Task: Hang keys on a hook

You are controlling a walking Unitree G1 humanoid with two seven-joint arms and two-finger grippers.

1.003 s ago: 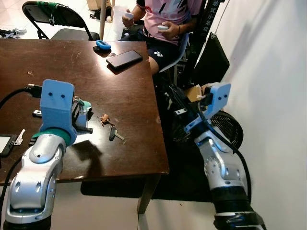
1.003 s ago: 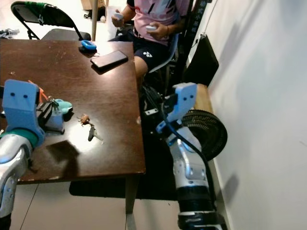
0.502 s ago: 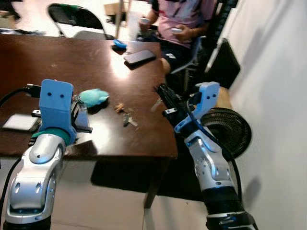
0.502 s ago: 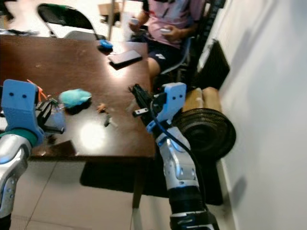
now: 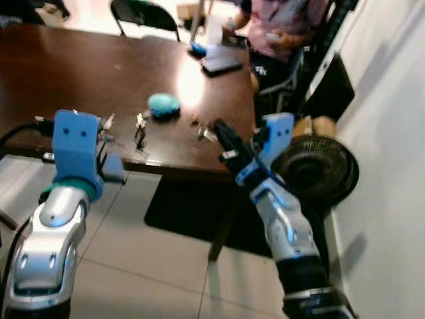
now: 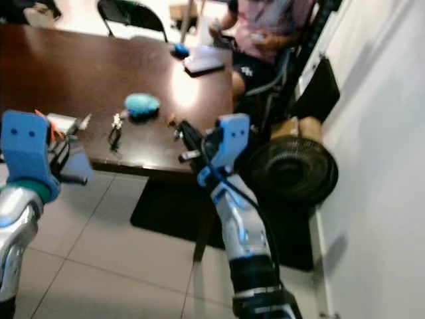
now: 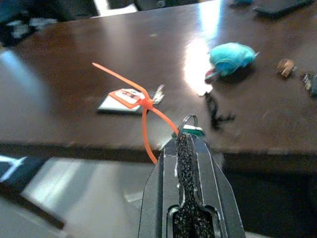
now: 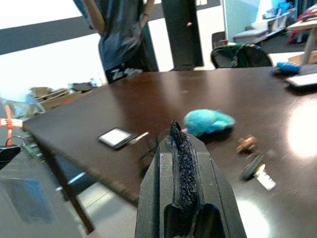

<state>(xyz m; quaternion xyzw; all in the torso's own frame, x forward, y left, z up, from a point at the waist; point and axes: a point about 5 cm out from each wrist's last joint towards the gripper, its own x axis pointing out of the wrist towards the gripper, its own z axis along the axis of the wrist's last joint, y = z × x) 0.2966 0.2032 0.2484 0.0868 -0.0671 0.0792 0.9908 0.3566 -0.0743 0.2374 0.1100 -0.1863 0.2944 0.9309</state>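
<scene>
My left gripper [image 7: 185, 140] is shut on a metal key ring [image 7: 188, 121] that carries an orange zip tie [image 7: 144, 115] and a green tag; it hovers at the front edge of the dark wooden table [image 5: 66, 73]. A loose key [image 5: 203, 133] and a brown charm [image 5: 194, 121] lie near the table's front right corner. My right gripper [image 5: 223, 133] is shut and empty, well above the table top and short of the loose key. A small black wire piece [image 5: 139, 130] stands close to the front edge. No hook can be made out.
On the table lie a turquoise lump [image 5: 163, 104], a white card [image 7: 126, 99], a phone [image 5: 221, 63] and a blue object [image 5: 197, 48]. A person [image 5: 279, 20] sits at the far right corner. A floor fan [image 5: 315, 173] stands by the white wall. Tiled floor [image 5: 146, 266] lies below.
The camera has backed away, so the table now lies farther off. My right gripper has moved from beside the table to its front right corner. The left gripper still holds the ring.
</scene>
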